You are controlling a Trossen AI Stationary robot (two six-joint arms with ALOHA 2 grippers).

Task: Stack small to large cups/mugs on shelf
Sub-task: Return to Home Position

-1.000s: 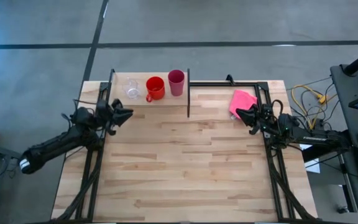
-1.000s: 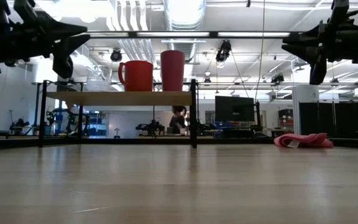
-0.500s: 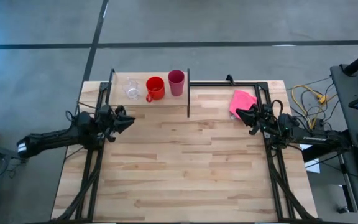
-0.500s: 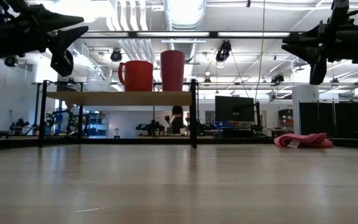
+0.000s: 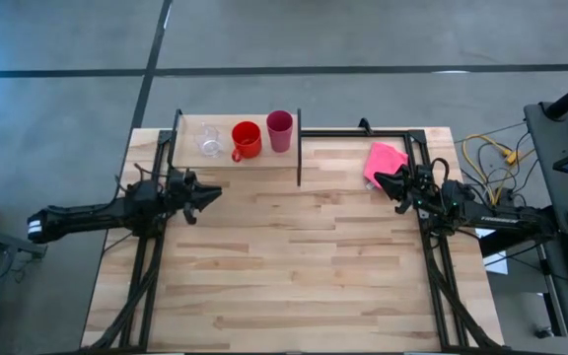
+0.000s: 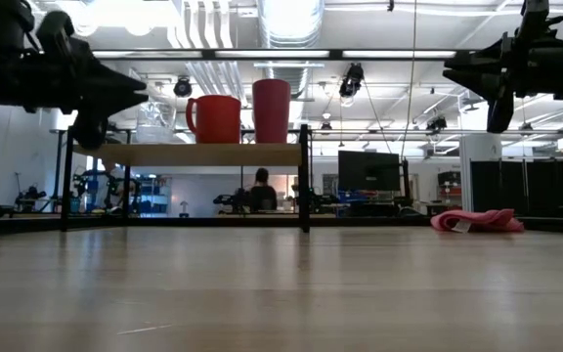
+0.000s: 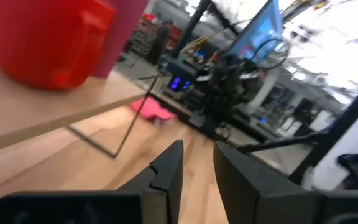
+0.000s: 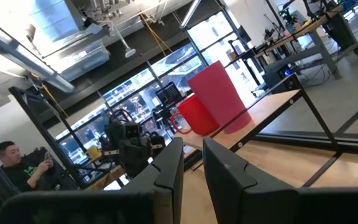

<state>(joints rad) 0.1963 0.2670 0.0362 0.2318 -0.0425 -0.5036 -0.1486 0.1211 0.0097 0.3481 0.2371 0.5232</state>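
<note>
Pale planks make up the tabletop (image 5: 294, 266), at whose far left a light wooden shelf board with thin black posts (image 5: 264, 158) is set. On it a small clear glass cup (image 5: 210, 141), a red handled mug (image 5: 247, 139) and a taller magenta-pink tumbler (image 5: 279, 130) are stood side by side. The left jaws are held slightly apart and empty just in front of the shelf, while the right jaws, also narrowly parted and empty, are held beside a crumpled pink cloth (image 5: 385, 161).
</note>
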